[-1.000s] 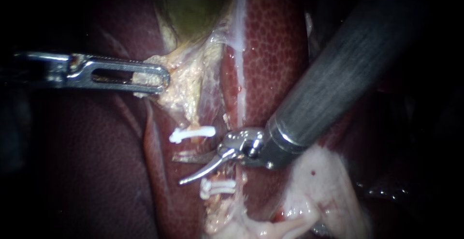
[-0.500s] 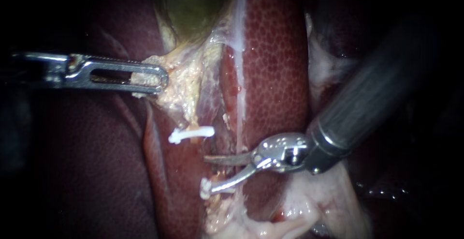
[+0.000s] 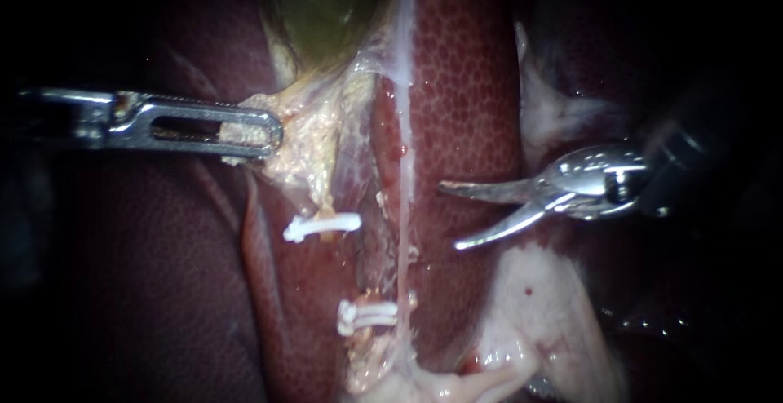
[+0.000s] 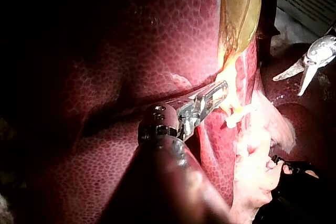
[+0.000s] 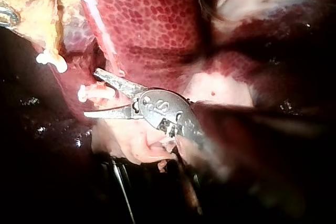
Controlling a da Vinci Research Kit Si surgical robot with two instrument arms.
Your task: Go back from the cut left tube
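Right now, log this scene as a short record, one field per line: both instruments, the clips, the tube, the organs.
left instrument: shut on yellowish tissue just below the gallbladder
right instrument: open, holding nothing, over the liver, apart from both clips
upper clip: white, lying across the tube's upper stump
lower clip: white, lying across the lower stump
tube: cut, with a gap between the two clips
gallbladder: greenish, above the held tissue
liver: dark red, mottled, around the site

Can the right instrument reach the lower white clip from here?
Probably yes: the right instrument, jaws open, hangs over the liver with nothing between it and the lower clip; the left instrument holds the gallbladder aside.
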